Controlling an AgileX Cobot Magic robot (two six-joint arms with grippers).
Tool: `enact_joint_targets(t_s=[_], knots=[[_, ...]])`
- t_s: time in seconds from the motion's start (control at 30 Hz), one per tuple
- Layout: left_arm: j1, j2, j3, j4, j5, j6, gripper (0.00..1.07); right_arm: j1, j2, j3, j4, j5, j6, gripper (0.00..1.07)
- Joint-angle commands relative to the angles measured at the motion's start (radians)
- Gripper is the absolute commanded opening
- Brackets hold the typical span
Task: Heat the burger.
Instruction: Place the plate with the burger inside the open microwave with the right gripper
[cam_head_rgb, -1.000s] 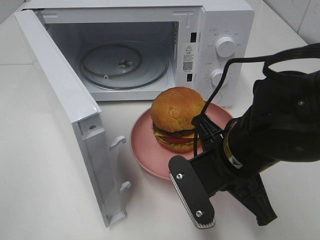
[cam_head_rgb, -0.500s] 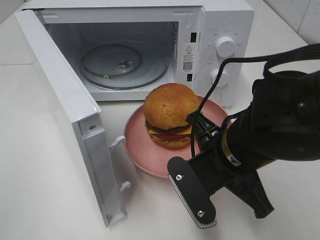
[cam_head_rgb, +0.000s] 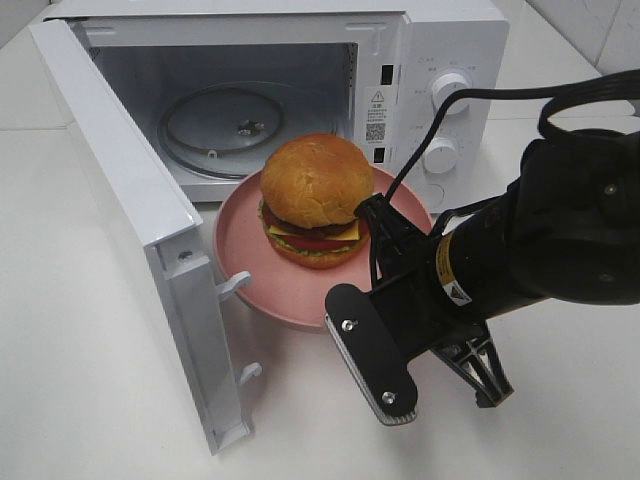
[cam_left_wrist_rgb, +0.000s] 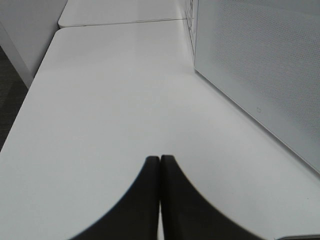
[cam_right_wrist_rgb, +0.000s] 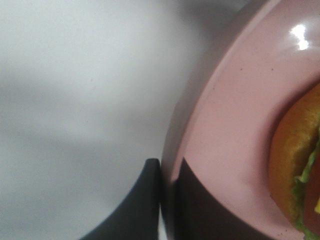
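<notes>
Before the microwave, burger now closer, right hand gripping its plate

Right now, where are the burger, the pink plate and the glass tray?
burger (cam_head_rgb: 315, 178): exterior high view, top of the bun.
pink plate (cam_head_rgb: 238, 237): exterior high view, bare left rim.
glass tray (cam_head_rgb: 200, 130): exterior high view, left part of the glass.

The burger stood upright and whole: a golden-brown domed bun on top, then a dark patty, yellow cheese, red tomato and green lettuce over the bottom bun. It sat on the pink plate, nearer that plate's far edge, a broad band of plate showing along the near rim.
</notes>
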Motion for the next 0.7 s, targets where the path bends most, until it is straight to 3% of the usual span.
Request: enact_joint_targets(t_s=[0.03,0.3,0.47,0.5,0.7], knots=[[-0.003,-0.02,0.002,-0.003,-0.015,-0.002,0.0,-0.002,-0.013,-0.008,0.019,-0.077,-0.048,0.0],[-0.003,-0.02,0.002,-0.003,-0.015,-0.002,0.0,-0.065,0.014,-0.018,0.125,-0.093,-0.158,0.0],[-0.003,-0.02,0.002,-0.003,-0.015,-0.002,0.0,-0.072,0.045,-0.07,0.269,-0.045,-0.313,0.0],[-0.003,-0.02,0.002,-0.003,-0.015,-0.002,0.0,-0.072,0.057,-0.098,0.344,-0.03,-0.387,0.0],[-0.003,-0.02,0.002,-0.003,-0.015,-0.002,0.0,-0.072,0.102,-0.173,0.465,0.015,-0.518,0.0]])
